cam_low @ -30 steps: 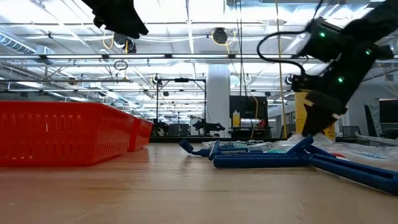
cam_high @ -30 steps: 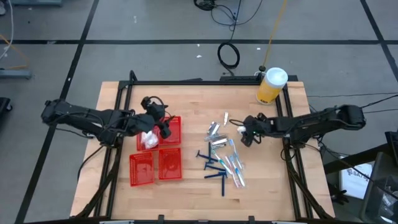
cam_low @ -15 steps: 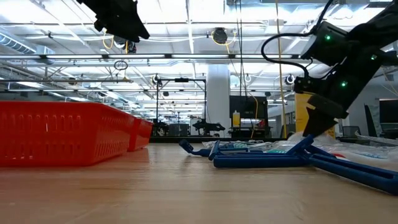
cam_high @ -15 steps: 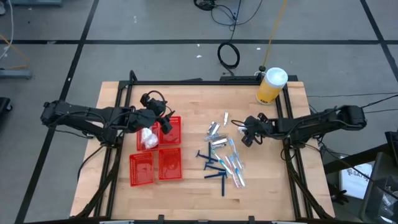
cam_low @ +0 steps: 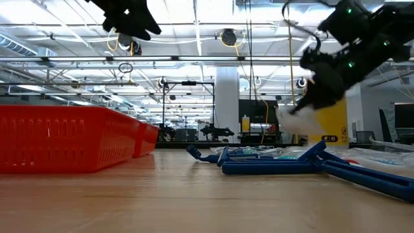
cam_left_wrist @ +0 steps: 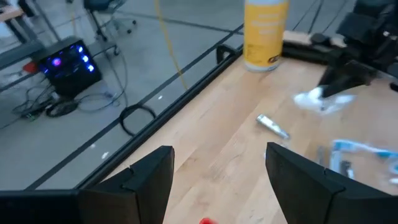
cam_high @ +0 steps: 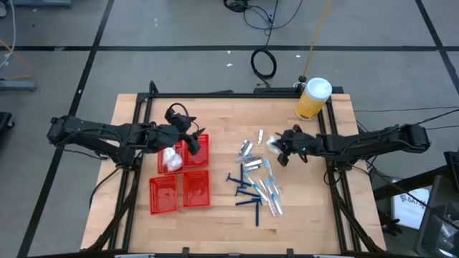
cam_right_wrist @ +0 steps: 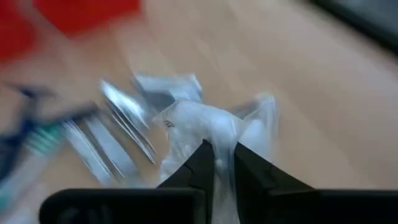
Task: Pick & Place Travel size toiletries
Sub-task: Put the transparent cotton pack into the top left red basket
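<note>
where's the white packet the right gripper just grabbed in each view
High view: white packet at the right gripper, right of table centre.
Low view: packet hangs above the table, upper right.
Left wrist view: packet at right, below the far gripper.
Right wrist view: packet centre, pinched between the fingers.
Shared landmark: yellow jar, behind the packet.

Grey floor (cam_high: 179, 64) with cables (cam_high: 263, 62); bright ceiling lights (cam_low: 194, 39).

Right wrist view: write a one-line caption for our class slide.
Right gripper shut on a small white packet, lifted above silver tubes on the wooden table.
</note>
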You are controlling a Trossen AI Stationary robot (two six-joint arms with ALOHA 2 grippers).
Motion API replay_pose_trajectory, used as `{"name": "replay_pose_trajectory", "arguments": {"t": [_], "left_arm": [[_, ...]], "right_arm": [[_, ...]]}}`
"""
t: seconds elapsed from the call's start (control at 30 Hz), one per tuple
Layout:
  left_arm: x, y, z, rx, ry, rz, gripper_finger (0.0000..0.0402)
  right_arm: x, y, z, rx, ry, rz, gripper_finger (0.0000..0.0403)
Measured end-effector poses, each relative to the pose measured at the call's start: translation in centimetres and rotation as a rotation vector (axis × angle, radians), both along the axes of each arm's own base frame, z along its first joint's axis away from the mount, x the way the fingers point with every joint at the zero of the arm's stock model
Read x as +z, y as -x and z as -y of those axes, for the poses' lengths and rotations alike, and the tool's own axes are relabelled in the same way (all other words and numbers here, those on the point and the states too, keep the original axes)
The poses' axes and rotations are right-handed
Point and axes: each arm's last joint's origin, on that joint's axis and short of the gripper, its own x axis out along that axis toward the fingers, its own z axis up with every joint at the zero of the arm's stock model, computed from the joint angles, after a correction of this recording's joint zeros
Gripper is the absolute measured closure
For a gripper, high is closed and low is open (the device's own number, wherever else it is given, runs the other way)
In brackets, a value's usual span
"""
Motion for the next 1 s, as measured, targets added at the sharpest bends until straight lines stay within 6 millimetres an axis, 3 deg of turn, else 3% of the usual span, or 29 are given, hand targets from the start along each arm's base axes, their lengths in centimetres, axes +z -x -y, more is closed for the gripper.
{"name": "replay_pose_trajectory", "arguments": {"t": [0.27, 0.5, 0.7, 1.0], "left_arm": [[-1.1, -3.9, 0.5, -0.257, -0.049, 0.019, 0.0156], [-2.7, -8.1, 0.3, -0.44, -0.158, 0.12, 0.0156], [-4.0, -10.9, 0.5, -0.572, -0.233, 0.269, 0.0156], [-4.7, -12.2, 1.3, -0.824, -0.198, 0.362, 0.0156]], "right_arm": [[4.2, -1.5, -0.8, 0.361, 0.08, 0.431, 0.0377], [6.4, -1.5, -1.7, 0.678, 0.037, 0.676, 0.0378], [6.8, -1.3, -2.0, 0.75, -0.007, 0.72, 0.0378], [6.9, -1.3, -2.7, 0.83, -0.029, 0.732, 0.0378]]}}
